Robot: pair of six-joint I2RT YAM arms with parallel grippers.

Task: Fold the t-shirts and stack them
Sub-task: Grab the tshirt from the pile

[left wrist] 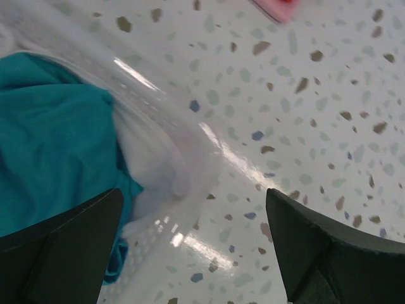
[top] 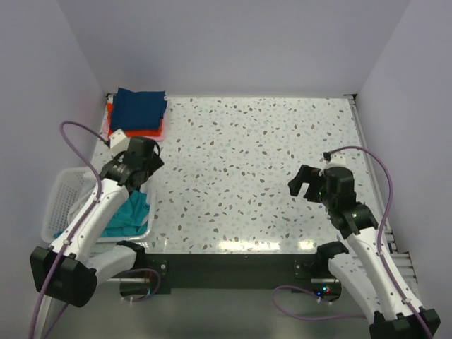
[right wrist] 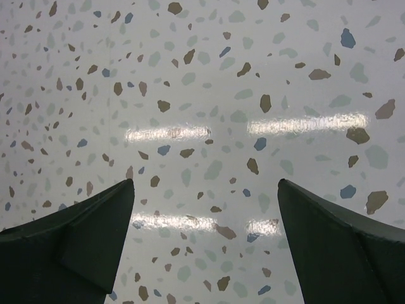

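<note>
Counter (top: 247,162): pale speckled top, walled on three sides.

Left fingers (top: 150,164) hung over the right rim of the basket (top: 60,194), which sat at the near-left edge of the counter. From the left wrist view the left fingers (left wrist: 69,247) were spread wide with nothing between them. Below the gap lay the basket rim (left wrist: 158,158) and bare counter (left wrist: 316,95). That view was blurred at the rim.

Teal shirt (top: 131,212): crumpled, unfolded, lying in the near-right part of the basket. In the wrist view the teal shirt (left wrist: 50,139) filled the left side, up against the basket wall. Could not tell whether the fingers touched it; they looked to be above it.

Stack at the far-left corner of the counter: navy shirt (top: 140,109) on top, folded flat into a rough rectangle. Orange-red shirt (top: 154,131) under it, showing along the near and left edges. A pink edge (left wrist: 278,7) showed at the top of the left wrist view. Stack was well apart from the basket, and the left arm reached into the space between them.

Right fingers (top: 296,185) were held over open counter on the right side, well away from every shirt. Wrist view: right fingers (right wrist: 82,240) spread apart, holding nothing, only speckled counter (right wrist: 202,76) and light glare beneath them.
</note>
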